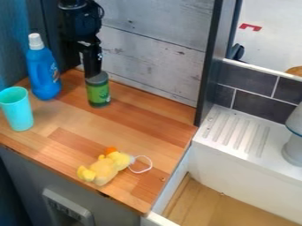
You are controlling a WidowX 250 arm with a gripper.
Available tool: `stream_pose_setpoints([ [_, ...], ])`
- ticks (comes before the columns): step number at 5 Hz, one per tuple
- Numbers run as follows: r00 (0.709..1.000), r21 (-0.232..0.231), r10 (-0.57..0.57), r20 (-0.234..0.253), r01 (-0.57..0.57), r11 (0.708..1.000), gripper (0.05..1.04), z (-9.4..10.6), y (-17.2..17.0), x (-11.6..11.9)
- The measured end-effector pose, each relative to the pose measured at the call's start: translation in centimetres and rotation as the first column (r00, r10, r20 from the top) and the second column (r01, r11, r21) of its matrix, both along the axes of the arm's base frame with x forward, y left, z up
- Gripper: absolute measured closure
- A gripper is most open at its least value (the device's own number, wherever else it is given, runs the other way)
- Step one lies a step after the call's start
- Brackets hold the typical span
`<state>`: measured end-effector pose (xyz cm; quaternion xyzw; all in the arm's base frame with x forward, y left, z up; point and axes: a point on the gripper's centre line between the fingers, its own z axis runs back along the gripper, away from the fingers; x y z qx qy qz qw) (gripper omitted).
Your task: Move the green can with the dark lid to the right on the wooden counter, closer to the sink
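Green cylinder (98,93) seemingly against black claw (93,76)

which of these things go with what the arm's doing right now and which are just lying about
In use:
- black gripper, right at the top of the can
- green can with a grey lid, standing near the wall

Just lying about:
- blue bottle, white cap
- turquoise cup
- yellow soft toy, near the counter's front edge
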<state>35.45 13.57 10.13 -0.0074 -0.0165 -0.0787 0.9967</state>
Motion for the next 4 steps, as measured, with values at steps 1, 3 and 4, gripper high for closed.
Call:
stream_pose_setpoints([
  [1, 0.999, -0.016, -0.002, -0.04, 0.001, 1.0, 0.081, -1.5, -0.2, -0.2],
  [3, 1.0, 0.013, 0.011, 0.022, -0.011, 1.0, 0.081, -0.8, 1.6, 0.6],
  [4, 0.999, 0.094, 0.036, 0.04, -0.039, 0.995, 0.081, 0.3, 3.6, 1.0],
])
